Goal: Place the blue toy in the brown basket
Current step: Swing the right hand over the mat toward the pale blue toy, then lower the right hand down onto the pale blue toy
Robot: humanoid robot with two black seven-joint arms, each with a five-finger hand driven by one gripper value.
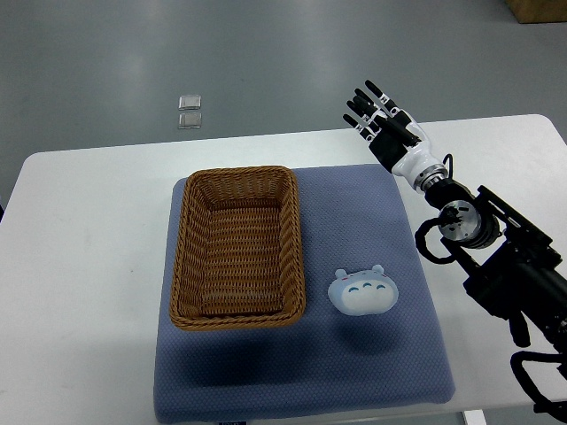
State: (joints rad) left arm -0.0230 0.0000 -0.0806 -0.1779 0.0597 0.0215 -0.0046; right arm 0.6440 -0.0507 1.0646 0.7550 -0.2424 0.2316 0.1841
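Observation:
A pale blue toy with a small face lies on the blue mat, just right of the basket's near corner. The brown wicker basket stands on the mat's left half and holds nothing. My right hand hovers over the table's far edge, well beyond the toy, with its fingers spread and nothing in them. Its arm enters from the right edge. No left arm shows.
The mat lies on a white table. Beyond the table, two small clear squares lie on the grey floor. A brown box corner shows at the top right.

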